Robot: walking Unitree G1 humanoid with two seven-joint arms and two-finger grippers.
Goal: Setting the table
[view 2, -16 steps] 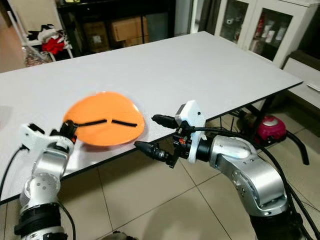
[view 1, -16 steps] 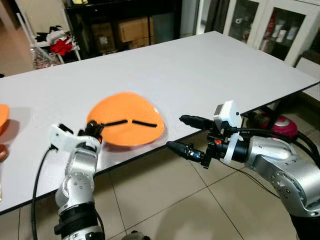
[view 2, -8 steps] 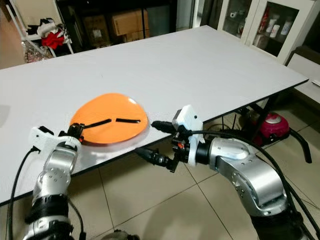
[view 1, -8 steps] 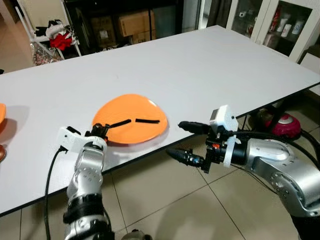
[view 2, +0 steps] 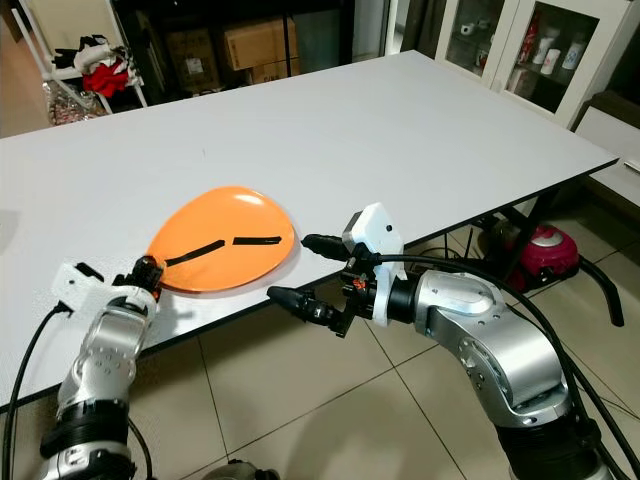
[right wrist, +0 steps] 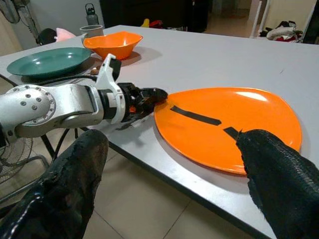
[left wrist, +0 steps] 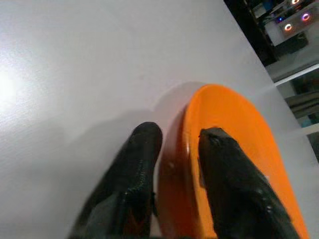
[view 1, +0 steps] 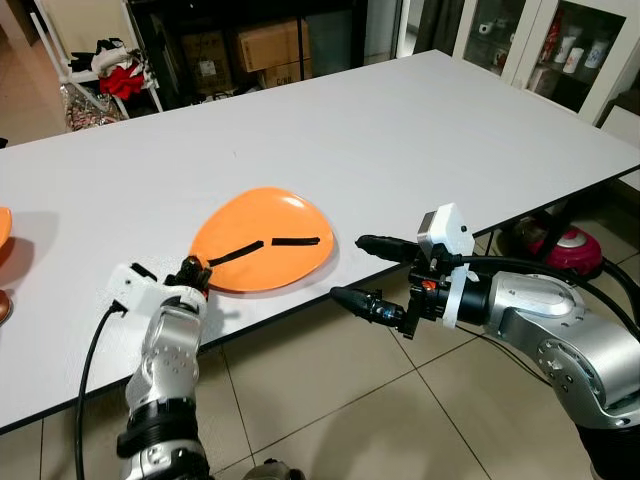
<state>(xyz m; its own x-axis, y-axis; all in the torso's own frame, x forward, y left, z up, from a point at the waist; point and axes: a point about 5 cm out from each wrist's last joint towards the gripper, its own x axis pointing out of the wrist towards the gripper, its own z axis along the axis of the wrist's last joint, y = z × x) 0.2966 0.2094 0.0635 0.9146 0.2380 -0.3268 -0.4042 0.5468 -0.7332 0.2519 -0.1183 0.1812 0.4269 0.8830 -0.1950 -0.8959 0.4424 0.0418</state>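
Note:
An orange plate [view 1: 265,235] with two black strips on it lies on the white table [view 1: 400,130], close to the front edge. My left gripper [view 1: 195,272] is slightly open around the plate's near left rim. In the left wrist view the two fingers [left wrist: 134,169] stand apart on both sides of that rim [left wrist: 234,129]. My right gripper [view 1: 348,267] is open and holds nothing. It hangs just off the table's front edge, right of the plate, and points at it. The right wrist view shows the plate [right wrist: 234,124] between its spread fingers [right wrist: 75,174].
An orange bowl [right wrist: 112,44] and a green plate [right wrist: 47,60] stand further left on the table. A black shelf [view 1: 250,50] stands behind the table and glass cabinets [view 1: 560,50] at the back right. A pink object [view 1: 570,250] sits on the tiled floor under the table's right end.
My left wrist has sunk lower and nearer the table's front edge, still at the rim. The plate has turned slightly. The right gripper has hardly moved.

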